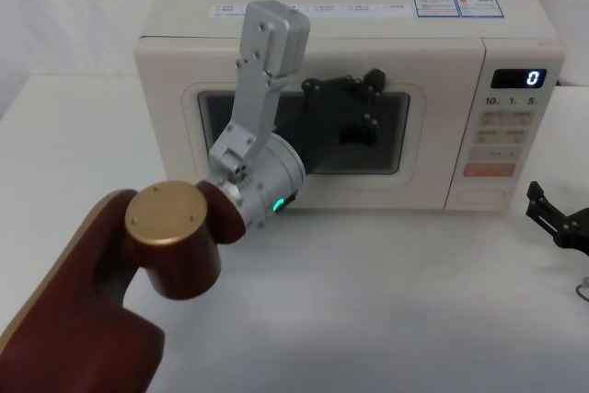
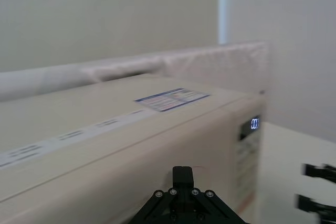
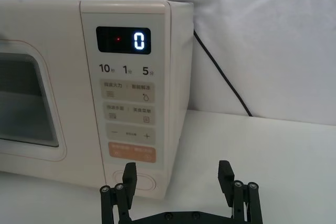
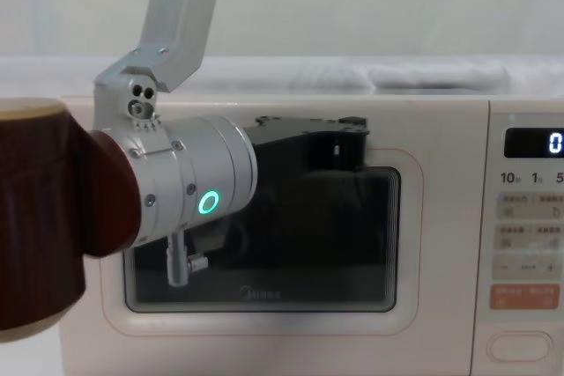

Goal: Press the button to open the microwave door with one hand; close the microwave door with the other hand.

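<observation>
So from where I'm standing the microwave door [image 1: 308, 140] looks flush with the front of the oven, closed all the way around as far as I can see. The left claw [image 1: 354, 103] is right up against the window near the door's upper edge, like it's pushing on it or just finishing the push. Its fingers are pinched together.

The right claw [image 3: 178, 179] is hanging low off to the right of the oven, just above the table [image 1: 386, 301], spread wide with nothing in it. It sits near the control panel [image 3: 128, 108], and the big blank button [image 3: 140, 182] at the bottom of that panel is just in front of it, not being touched. The display [image 3: 123, 40] reads 0.

My read: this is the tail end of the job. The door sitting closed with the left claw on it, and the right one parked by the button, fits "button pressed, door opened, now pushed closed." I can't prove the open part from this, though. If I'm right, what's left is basically the left arm backing off the door. If I'm wrong, nothing's been pressed and it's all still to do.
</observation>
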